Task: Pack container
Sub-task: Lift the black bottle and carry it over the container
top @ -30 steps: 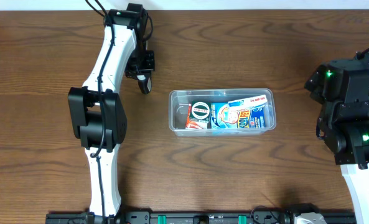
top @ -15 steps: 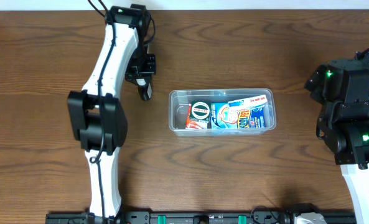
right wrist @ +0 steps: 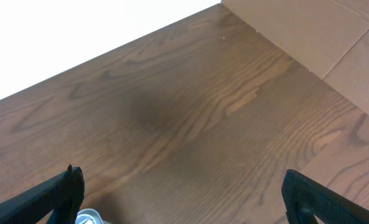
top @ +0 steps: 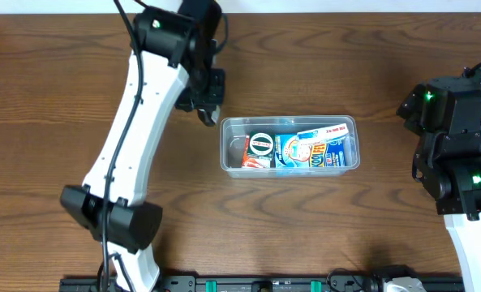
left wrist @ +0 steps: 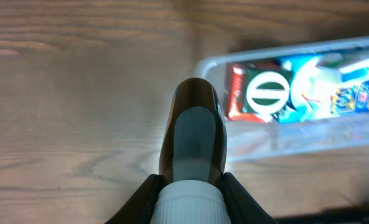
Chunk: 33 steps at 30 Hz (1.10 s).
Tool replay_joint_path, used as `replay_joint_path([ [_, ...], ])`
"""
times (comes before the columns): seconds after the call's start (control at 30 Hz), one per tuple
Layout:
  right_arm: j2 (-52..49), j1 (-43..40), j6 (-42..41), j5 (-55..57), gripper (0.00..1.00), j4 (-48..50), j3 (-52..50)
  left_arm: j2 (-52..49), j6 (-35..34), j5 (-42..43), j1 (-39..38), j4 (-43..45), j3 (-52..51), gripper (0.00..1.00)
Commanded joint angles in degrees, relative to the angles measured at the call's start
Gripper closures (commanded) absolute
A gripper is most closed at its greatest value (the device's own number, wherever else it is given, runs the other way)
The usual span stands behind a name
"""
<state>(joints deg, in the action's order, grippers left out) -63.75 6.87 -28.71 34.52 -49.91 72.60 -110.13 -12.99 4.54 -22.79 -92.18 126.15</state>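
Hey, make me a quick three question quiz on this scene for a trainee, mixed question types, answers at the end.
1. True or false: the right tool is open with nothing between its fingers.
2. What is the left tool shut on? A) a dark bottle with a white cap, B) a blue packet, C) nothing.
3. In the overhead view, which corner of the container is the left tool nearest?

Key: 1 true. 2 A. 3 the top-left corner.
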Motion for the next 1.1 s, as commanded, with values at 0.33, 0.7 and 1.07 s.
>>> replay_joint_path([
  [0.33, -0.13, -0.59, -0.61, 1.01, 0.01, -0.07, 0.68, 1.14, -12.59, -2.64, -8.68, 2.38, -2.80, 0.72],
  [0.7, -0.13, -0.59, -0.61, 1.03, 0.01, -0.09, 0.68, 1.09, -16.74, -6.91, -10.47, 7.41, -11.91, 0.72],
  [1.07, -0.13, -0.59, -0.61, 1.01, 0.01, -0.07, 0.68, 1.05, -17.35, -6.49, -10.40, 14.43, -21.49, 0.72],
])
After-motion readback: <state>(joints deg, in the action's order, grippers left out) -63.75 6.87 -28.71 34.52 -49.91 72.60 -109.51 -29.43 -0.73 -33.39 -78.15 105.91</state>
